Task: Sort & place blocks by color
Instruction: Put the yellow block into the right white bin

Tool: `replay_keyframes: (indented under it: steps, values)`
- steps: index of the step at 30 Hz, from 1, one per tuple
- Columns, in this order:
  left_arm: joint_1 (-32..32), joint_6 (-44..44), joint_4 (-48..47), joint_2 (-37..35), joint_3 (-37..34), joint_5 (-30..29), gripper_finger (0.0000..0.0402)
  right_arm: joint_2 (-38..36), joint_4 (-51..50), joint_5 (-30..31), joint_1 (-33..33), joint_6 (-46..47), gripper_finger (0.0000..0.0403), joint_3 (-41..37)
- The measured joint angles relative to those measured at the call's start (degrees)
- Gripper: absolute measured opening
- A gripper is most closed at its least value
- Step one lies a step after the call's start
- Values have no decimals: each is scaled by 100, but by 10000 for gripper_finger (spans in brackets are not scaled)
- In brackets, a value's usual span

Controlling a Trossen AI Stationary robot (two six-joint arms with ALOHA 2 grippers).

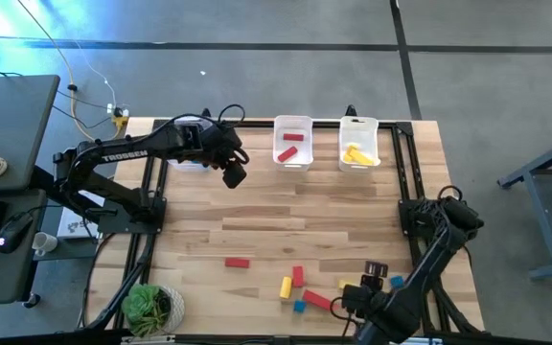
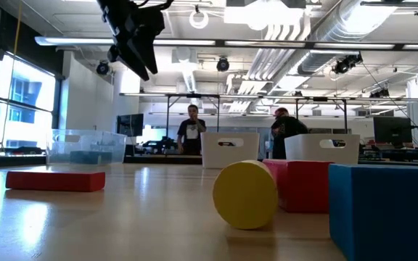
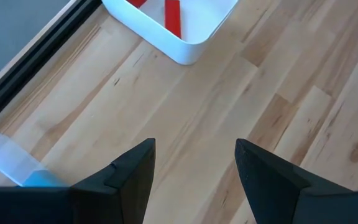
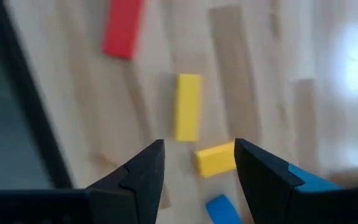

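Loose blocks lie flat on the table's near part: a red bar, a yellow one, two more red, a blue cube, a yellow block and a blue one. My right gripper hangs open above this group; below it show a yellow bar, a short yellow block, a red bar and a blue block. My left gripper hangs open over bare wood at the far left, high up.
At the far edge stand a white bin with red blocks, a white bin with yellow blocks and a clear bin under the left arm. A potted plant sits at the near left corner. People stand in the room behind.
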Motion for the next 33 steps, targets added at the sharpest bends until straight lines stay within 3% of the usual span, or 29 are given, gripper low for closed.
replay_keyframes:
  steps: [4,8,14,22,33]
  values:
    - [-69,-149,0,0,0,-10,207,0,-617,95,94,174,181,0]
    - [-111,-191,15,0,0,-15,207,-13,-539,263,140,126,181,-50]
    - [-115,-360,38,0,0,-14,207,-201,-518,-91,173,355,181,-959]
    - [-113,-360,35,0,2,-13,207,-858,752,-187,210,364,181,-2032]
    - [-113,-355,33,0,2,-13,207,-1869,3679,-434,180,107,181,-3759]
